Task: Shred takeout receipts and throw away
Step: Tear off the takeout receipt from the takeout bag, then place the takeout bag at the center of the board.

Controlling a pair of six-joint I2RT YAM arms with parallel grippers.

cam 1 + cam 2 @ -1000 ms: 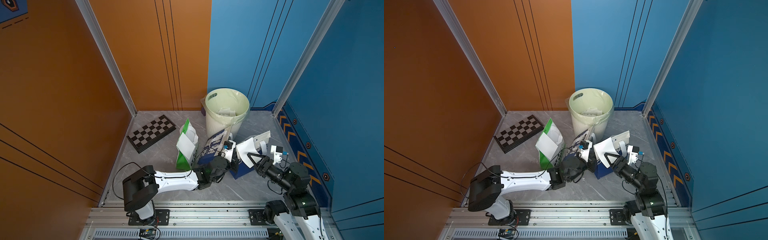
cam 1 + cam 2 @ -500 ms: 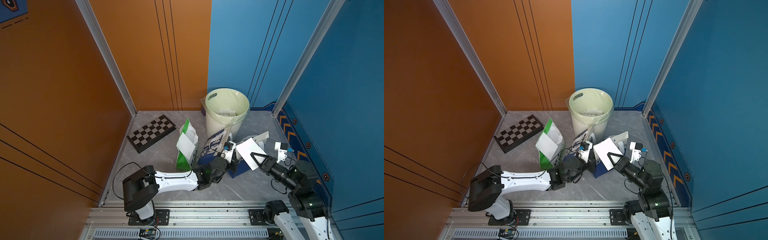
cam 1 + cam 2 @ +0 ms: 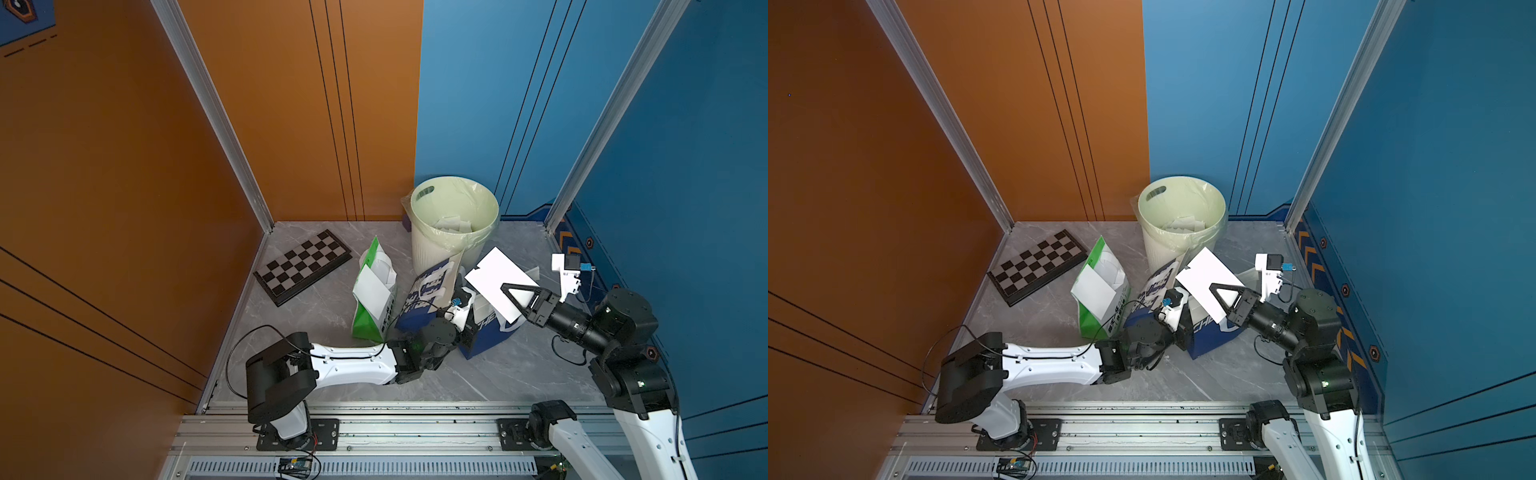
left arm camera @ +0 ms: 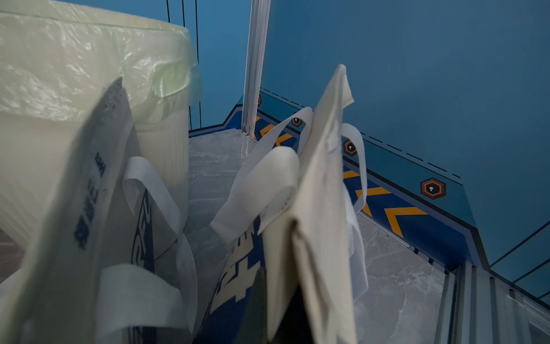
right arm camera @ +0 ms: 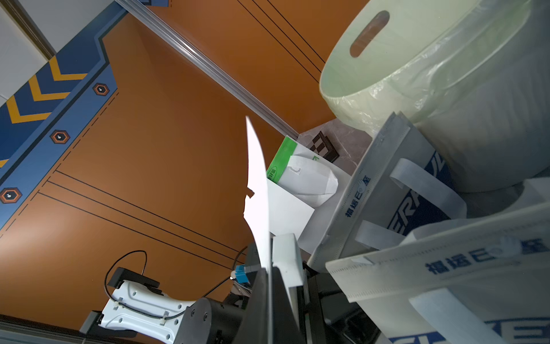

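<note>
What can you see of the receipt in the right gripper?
The receipt is a plain white, blank, thin paper rectangle, whole apart from a small notch on one edge. The right gripper is shut on its end nearest the robot, holding it raised and tilted above a blue-white bag, near the pale green bin. Whether it brushes the bag is unclear.

Left hand [image 3: 468, 332] shut at the edge of a blue-white bag [image 3: 494, 340]; grip unclear.

Two blue-white bags close up, white looped handles [image 4: 262, 178] drooping between them, lined pale-green bin [image 4: 59, 74] touching behind, grey marble floor [image 4: 395, 283].
</note>
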